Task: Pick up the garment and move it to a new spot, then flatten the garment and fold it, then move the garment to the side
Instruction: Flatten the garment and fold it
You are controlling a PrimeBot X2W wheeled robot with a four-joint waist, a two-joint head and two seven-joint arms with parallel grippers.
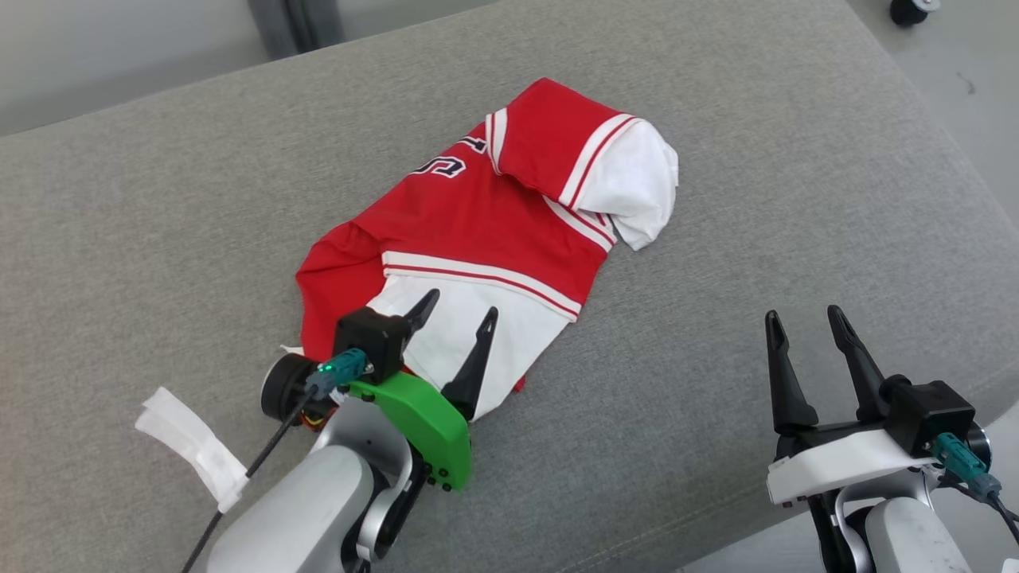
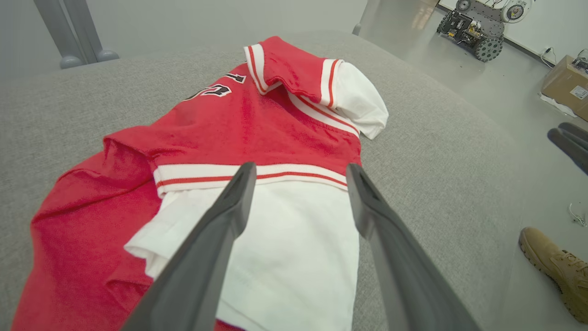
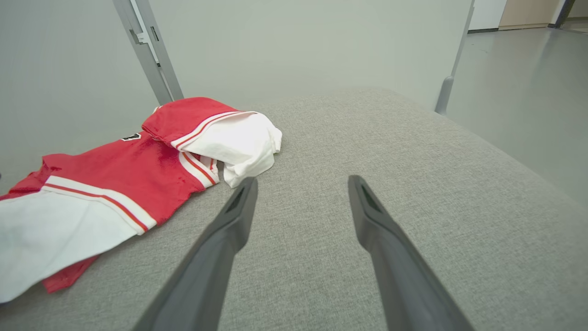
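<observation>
The garment [image 1: 486,231] is a red shirt with white sleeves and white-red stripes, lying folded on the grey cushion [image 1: 716,350]. Both sleeves are turned in over the red body. My left gripper [image 1: 459,309] hangs open just above the near white sleeve [image 2: 294,248], with nothing between its fingers [image 2: 216,239]. My right gripper [image 1: 804,316] stands open over bare cushion to the right of the garment [image 3: 110,184], well apart from it. The far sleeve [image 3: 234,142] lies left of the right gripper's fingers [image 3: 229,230].
A white strip of tape [image 1: 195,446] lies on the cushion at my near left. Beyond the cushion's right edge is grey floor with a person's tan boot [image 2: 556,271], a small wheeled robot [image 2: 477,27] and a cardboard box [image 2: 567,85]. Grey metal legs [image 3: 147,50] stand behind.
</observation>
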